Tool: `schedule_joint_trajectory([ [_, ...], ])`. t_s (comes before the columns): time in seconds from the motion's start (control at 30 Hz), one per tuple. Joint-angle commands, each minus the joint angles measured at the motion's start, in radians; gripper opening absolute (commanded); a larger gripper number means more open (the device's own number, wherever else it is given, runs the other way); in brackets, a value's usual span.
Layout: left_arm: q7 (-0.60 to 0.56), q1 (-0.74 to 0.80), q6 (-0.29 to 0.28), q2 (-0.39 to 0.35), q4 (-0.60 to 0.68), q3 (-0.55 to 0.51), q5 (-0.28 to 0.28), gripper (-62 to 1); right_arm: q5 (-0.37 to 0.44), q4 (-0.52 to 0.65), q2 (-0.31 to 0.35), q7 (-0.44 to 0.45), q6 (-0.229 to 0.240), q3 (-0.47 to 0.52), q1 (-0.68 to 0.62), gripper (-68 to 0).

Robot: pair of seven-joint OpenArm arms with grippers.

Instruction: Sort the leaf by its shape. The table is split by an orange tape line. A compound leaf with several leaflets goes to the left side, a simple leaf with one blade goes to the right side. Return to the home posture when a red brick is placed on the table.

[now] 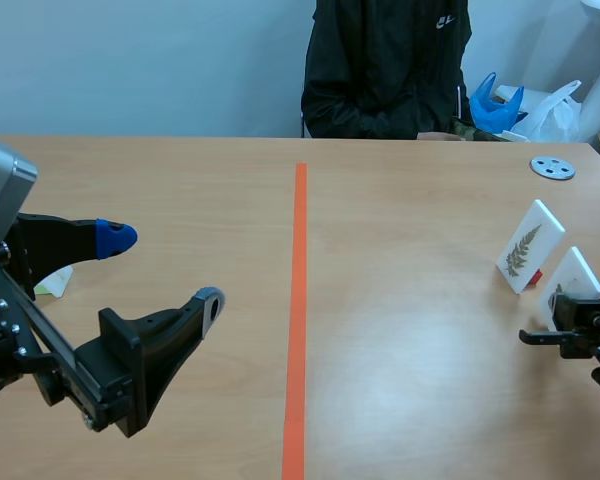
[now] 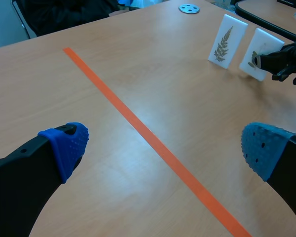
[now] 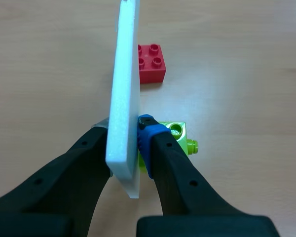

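Note:
A white card with a fern-like compound leaf (image 1: 529,246) (image 2: 227,40) stands right of the orange tape line (image 1: 299,300). Next to it a second white leaf card (image 1: 572,283) (image 2: 260,45) (image 3: 126,89) is pressed between the fingers of my right gripper (image 1: 565,330) (image 3: 124,129), which is shut on it. Its leaf is mostly hidden. A lime-green brick (image 3: 180,135) sits at this card's foot, beside my right finger. A red brick (image 3: 151,63) lies ahead of the card. My left gripper (image 1: 163,268) (image 2: 163,148) hangs open over the left side, holding nothing.
A person in a black jacket (image 1: 385,65) sits across the table. A grey disc (image 1: 552,167) (image 2: 189,8) lies at the far right, with blue and white bags (image 1: 525,108) behind it. A small white and green object (image 1: 54,283) lies by my left arm.

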Motion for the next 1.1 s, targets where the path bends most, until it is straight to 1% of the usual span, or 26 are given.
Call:
schedule_joint_trajectory([
  [0.0,-0.018,-0.003,-0.006,0.003,0.013,-0.003,-0.005,1.4,0.010,0.009,0.014,0.013,-0.005,0.002,0.012,-66.1],
  [0.17,-0.029,-0.003,-0.006,0.003,0.013,-0.003,-0.005,1.4,0.010,0.009,0.014,0.012,-0.023,0.002,0.012,-66.0],
  [0.3,-0.032,-0.003,-0.006,0.003,0.013,-0.003,-0.005,1.4,0.009,0.009,0.014,0.011,-0.023,0.002,0.011,-66.0],
  [0.43,-0.032,-0.003,-0.006,0.003,0.013,-0.003,-0.005,1.4,0.010,0.009,0.014,0.011,-0.023,0.002,0.011,-61.7],
  [0.53,-0.032,-0.003,-0.006,0.003,0.013,-0.003,-0.005,1.4,0.010,0.009,0.014,0.011,-0.023,0.002,0.011,-61.3],
  [0.93,-0.035,-0.003,-0.006,0.003,0.013,-0.003,-0.005,1.4,0.011,0.017,0.014,0.027,-0.021,0.003,0.011,-36.6],
  [1.07,-0.036,-0.003,-0.006,0.003,0.013,-0.003,-0.005,1.4,0.012,0.056,0.017,0.034,0.014,0.013,0.000,-26.0],
])
